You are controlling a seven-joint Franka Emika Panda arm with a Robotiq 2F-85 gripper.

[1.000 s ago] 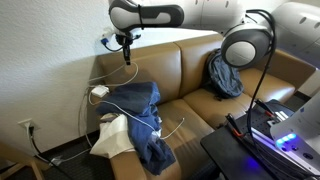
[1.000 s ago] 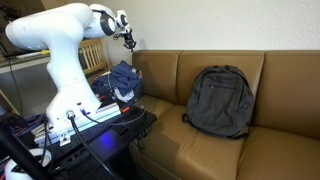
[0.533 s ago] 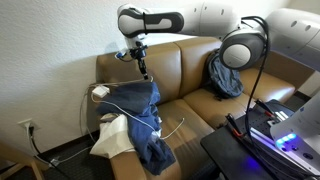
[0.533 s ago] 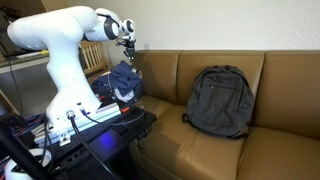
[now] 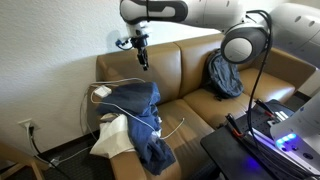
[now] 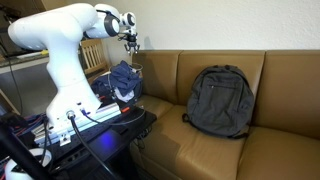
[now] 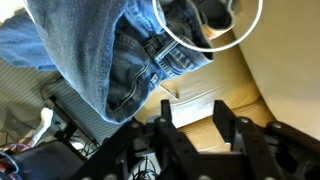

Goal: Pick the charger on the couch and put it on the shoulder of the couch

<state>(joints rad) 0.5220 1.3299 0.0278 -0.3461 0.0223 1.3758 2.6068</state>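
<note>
Judging the charger [image 5: 99, 93] light, rigid, on a floppy cable [image 7: 212, 47], I'd pinch its body; my hand [image 5: 144, 62] hangs apart, empty.

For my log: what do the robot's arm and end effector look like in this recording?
The arm is made of smooth, rounded white links with black rings at the joints. The end effector is black, with two blocky fingers. No markings are legible.

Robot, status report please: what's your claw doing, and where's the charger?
Gripper open, empty, above jeans. Charger at couch's end by jeans, ungripped. Its cable trails across jeans.
</note>
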